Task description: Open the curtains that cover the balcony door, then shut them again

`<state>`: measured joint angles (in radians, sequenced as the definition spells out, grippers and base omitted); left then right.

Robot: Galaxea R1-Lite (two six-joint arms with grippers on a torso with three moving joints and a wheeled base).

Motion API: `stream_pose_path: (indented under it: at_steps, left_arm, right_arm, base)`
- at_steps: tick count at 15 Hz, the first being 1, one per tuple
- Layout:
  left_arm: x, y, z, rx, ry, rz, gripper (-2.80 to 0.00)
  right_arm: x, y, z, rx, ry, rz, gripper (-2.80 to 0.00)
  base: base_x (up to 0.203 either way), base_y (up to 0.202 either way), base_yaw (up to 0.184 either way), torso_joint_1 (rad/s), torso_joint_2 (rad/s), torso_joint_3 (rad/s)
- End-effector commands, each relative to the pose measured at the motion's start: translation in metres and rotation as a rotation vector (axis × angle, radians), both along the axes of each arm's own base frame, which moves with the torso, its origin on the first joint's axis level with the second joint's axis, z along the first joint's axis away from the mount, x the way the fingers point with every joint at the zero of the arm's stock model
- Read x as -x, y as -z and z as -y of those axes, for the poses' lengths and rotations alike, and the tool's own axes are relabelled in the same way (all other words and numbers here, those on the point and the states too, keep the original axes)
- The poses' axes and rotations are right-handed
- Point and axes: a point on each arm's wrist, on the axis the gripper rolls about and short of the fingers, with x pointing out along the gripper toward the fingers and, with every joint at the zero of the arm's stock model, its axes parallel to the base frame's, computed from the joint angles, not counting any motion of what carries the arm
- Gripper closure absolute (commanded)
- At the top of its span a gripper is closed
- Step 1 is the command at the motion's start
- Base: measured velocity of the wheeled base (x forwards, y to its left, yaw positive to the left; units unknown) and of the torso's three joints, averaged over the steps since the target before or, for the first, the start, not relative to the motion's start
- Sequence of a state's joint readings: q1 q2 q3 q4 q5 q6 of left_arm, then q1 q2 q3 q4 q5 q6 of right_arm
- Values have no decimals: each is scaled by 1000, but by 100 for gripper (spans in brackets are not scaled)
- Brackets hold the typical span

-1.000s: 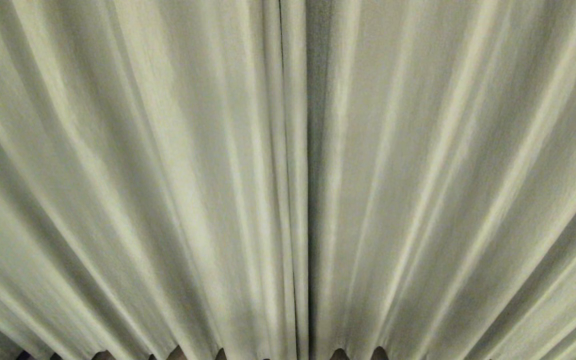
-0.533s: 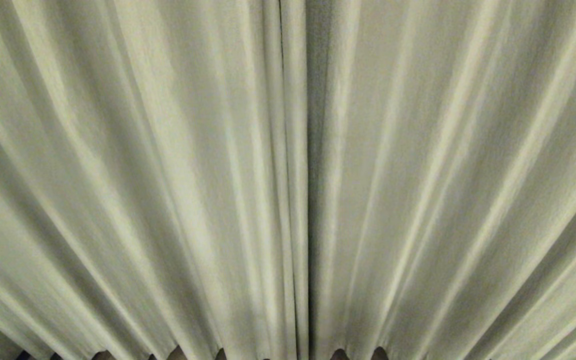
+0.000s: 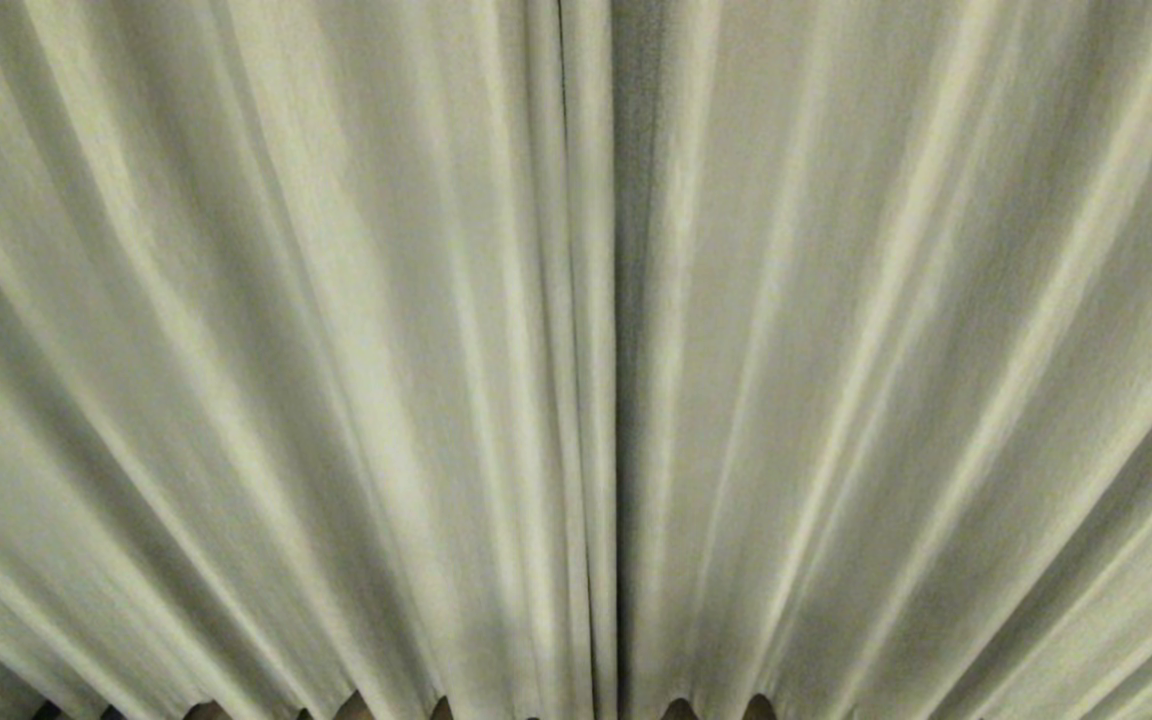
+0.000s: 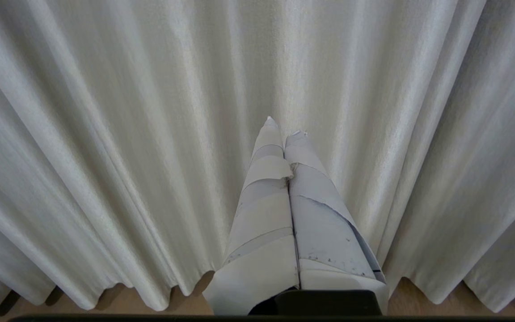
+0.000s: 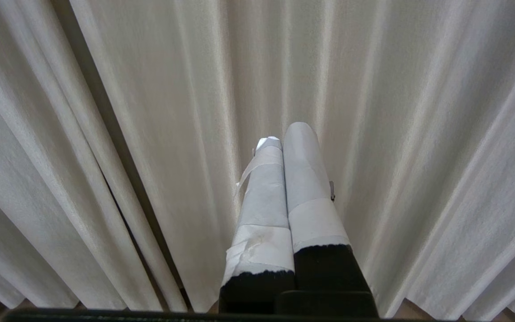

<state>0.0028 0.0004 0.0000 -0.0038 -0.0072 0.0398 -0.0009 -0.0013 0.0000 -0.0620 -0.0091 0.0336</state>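
Head view: the curtains (image 3: 336, 350) hang drawn — pale cream pleats; left tool (image 4: 284, 129) and right tool (image 5: 284, 136) closed, empty.

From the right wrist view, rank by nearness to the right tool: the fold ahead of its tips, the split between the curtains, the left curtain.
1. Fold: straight ahead of the right tool, on the right curtain.
2. Split: off toward the robot's left.
3. Left curtain: beyond the split.
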Motion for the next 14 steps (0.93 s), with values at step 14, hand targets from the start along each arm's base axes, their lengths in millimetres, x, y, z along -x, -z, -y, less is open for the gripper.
stream_pose_path:
  at_steps: [14]
  left_arm:
    - [0,0,0,0,-1,3,0]
  right_arm:
    - [0,0,0,0,1,0,0]
  base:
    - [0,0,0,0,0,0]
